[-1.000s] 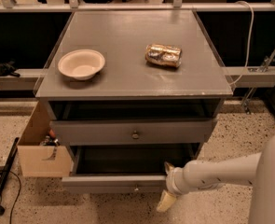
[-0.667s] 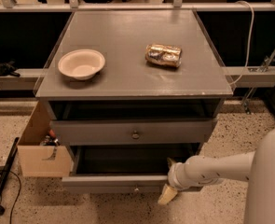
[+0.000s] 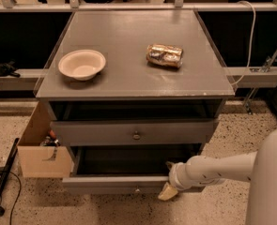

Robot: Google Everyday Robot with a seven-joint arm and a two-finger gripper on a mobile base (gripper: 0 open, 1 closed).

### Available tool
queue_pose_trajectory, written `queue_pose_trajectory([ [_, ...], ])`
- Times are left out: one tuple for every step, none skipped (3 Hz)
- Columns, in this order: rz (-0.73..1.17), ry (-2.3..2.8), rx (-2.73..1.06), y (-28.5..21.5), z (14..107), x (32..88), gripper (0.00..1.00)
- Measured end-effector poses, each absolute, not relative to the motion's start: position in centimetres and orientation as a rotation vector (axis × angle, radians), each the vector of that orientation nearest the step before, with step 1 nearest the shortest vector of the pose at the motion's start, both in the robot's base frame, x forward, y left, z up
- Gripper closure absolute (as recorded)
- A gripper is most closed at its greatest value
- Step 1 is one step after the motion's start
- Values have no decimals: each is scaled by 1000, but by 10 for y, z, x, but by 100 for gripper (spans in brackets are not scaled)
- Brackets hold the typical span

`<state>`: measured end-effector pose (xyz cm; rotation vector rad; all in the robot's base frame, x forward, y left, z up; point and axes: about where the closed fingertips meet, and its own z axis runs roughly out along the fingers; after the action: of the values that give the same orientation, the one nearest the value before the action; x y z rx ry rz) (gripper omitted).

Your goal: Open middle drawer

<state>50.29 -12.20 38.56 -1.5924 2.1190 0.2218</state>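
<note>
The middle drawer [image 3: 105, 183] is the low-fronted grey drawer with a small round knob [image 3: 137, 190]. It stands pulled out well past the cabinet front, and its plain dark inside shows. My gripper [image 3: 168, 189] reaches in from the right on a white arm [image 3: 213, 168]. It sits at the drawer's front panel, right of the knob, with its cream tip hanging over the outer face.
The taller-fronted drawer [image 3: 96, 132] above has a bigger knob and stands slightly out. On the cabinet top [image 3: 128, 78] sit a white bowl [image 3: 81, 63] and a shiny snack bag [image 3: 164, 55]. A cardboard box [image 3: 42, 151] stands at the cabinet's left, with a black pole [image 3: 2, 182] on the floor.
My gripper has stayed at about the same height against the drawer's front panel. The drawer stays about as far out as before.
</note>
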Motion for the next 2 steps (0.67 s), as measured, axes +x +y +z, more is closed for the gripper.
queue_pose_trajectory([
  [222,2119,-1592,-122,386,503,42],
  [210,2118,-1599,-124,391,499,73],
])
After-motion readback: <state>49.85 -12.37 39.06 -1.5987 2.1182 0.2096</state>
